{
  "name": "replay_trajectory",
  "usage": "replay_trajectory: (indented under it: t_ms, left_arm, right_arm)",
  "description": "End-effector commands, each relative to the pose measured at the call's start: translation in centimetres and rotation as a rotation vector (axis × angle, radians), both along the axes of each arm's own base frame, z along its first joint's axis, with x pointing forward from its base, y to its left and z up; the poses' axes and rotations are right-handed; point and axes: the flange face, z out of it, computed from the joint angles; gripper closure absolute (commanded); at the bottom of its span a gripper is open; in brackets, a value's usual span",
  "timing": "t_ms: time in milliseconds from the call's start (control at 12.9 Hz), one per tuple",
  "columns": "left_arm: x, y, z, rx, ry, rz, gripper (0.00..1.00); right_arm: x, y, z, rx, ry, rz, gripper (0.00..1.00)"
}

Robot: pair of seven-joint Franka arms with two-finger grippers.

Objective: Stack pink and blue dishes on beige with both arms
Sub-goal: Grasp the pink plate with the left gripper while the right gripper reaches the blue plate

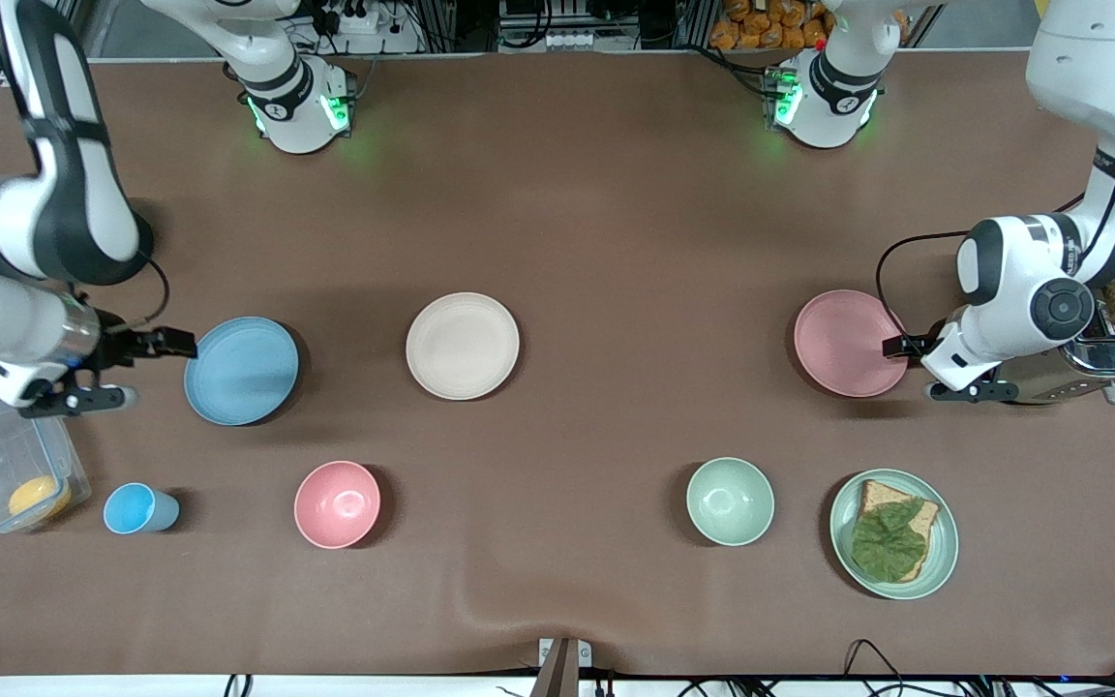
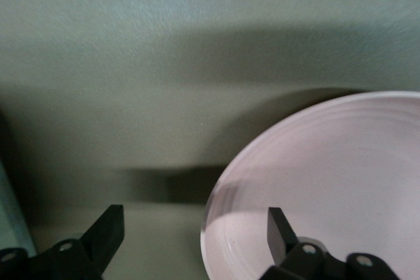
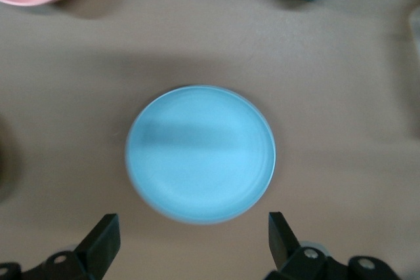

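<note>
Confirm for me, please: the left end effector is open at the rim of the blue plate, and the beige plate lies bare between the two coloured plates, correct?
Not quite. The left end effector is open at the rim of the pink plate, as the left wrist view shows. The blue plate lies by the right end effector. The beige plate does lie bare between them.

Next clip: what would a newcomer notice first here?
Three matching plates sit in a row mid-table: the blue plate toward the right arm's end, the beige plate in the middle, the pink plate toward the left arm's end. The right claw is open beside the blue plate's edge, and the left claw is open, straddling the pink plate's rim.
</note>
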Motion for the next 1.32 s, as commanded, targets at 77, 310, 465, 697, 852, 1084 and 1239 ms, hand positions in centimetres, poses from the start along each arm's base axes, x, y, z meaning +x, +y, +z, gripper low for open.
replay_trajectory:
  t_ms: [77,310,465,697,852,1084,1239]
  left_arm:
    - [-0.2,0.1,-1.0,0.01,0.002,-0.019,0.23]
    - [-0.2,0.1,-0.9,0.012,0.0,-0.011,0.55]
    - [-0.1,0.1,-0.8,0.006,-0.002,0.001,0.83]
    - [-0.1,1.3,-0.6,-0.005,-0.008,0.033,1.0]
    - [0.2,1.1,-0.1,-0.035,-0.012,0.061,1.0]
    - [1.2,-1.7,3.6,-0.074,-0.033,0.046,1.0]
    - [3.3,-4.7,7.4,-0.114,-0.024,0.022,1.0]
  right_arm:
    - [-1.5,-5.5,-8.5,0.018,0.026,0.021,0.0]
    - [-2.2,-7.7,-12.8,0.041,0.065,-0.019,0.0]
    - [-2.5,-8.2,-14.4,0.053,0.086,-0.037,0.0]
    - [-2.6,-8.2,-15.2,0.069,0.099,-0.055,0.37]
    - [-2.7,-8.3,-16.2,0.072,0.111,-0.057,0.72]
    - [-2.5,-8.6,-16.7,0.074,0.119,-0.065,1.0]
    - [-1.9,-8.4,-16.2,0.072,0.107,-0.065,1.0]
